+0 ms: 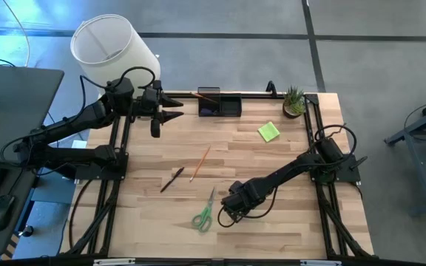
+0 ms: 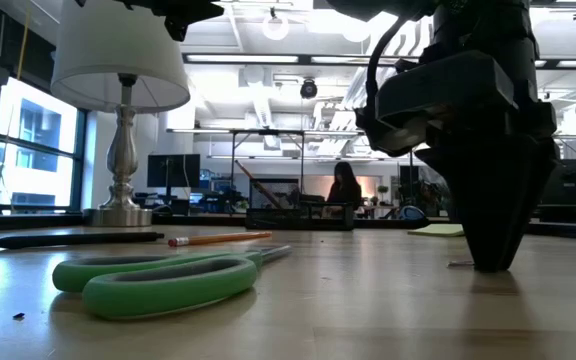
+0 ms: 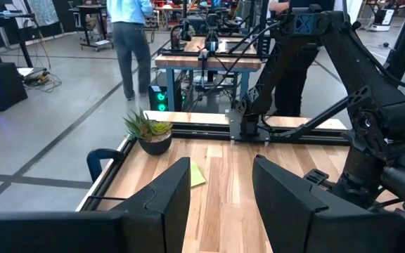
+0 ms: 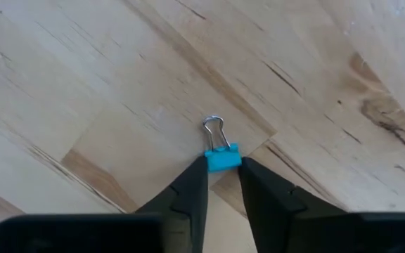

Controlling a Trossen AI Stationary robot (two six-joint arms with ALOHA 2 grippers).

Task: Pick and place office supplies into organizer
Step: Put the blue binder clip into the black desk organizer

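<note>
The right pincer (image 4: 222,181) points straight down at the bench (image 1: 272,170), lower centre of the overhead frame. Its fingertips sit narrowly spread on either side of a small blue binder clip (image 4: 223,157), at or just short of the clip's body; whether they already pinch it cannot be told. The clip looks light, stiff and springy, with smooth painted sides that may slip. By my reading the flat blue body is the place to hold, not the thin wire loops, which would swivel.

The green-handled scissors (image 1: 203,215) lie just left of that pincer. A dark pen (image 1: 171,179) and an orange pencil (image 1: 200,163) lie further up-left, the sticky-note pad (image 1: 268,131) upper right, and the organizer (image 1: 220,106) at the top edge.

The left pincer (image 3: 220,193) waits spread, beside the organizer.

From overhead the arm hides the clip; the organizer's contents are too dark to read.
</note>
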